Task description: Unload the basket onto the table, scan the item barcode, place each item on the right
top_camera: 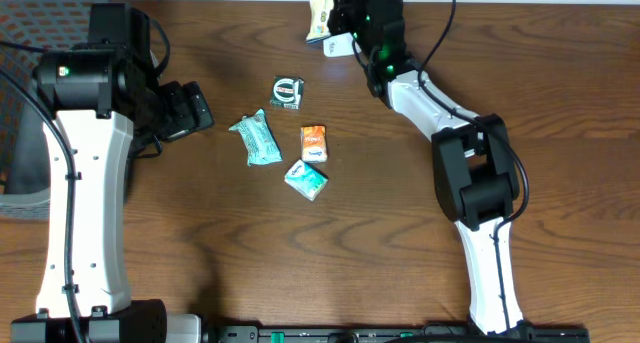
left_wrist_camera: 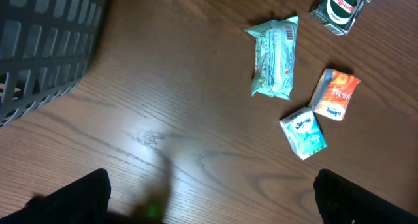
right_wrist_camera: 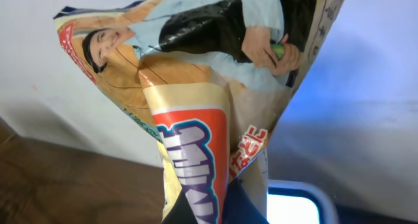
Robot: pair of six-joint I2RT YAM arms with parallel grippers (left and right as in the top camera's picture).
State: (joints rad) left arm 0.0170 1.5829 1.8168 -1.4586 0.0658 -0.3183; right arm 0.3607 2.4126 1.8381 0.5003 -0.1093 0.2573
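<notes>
At the table's point(top_camera: 300, 253) far edge, right gripper point(top_camera: 345, 31) is clenching a snack packet point(top_camera: 320, 8). Left gripper point(top_camera: 190, 109) is hovering, fingers released, over bare wood.

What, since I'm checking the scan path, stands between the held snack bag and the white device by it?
Nothing visible does: the right pincer holds the snack bag close beside the white device, with no other thing between them.
</notes>
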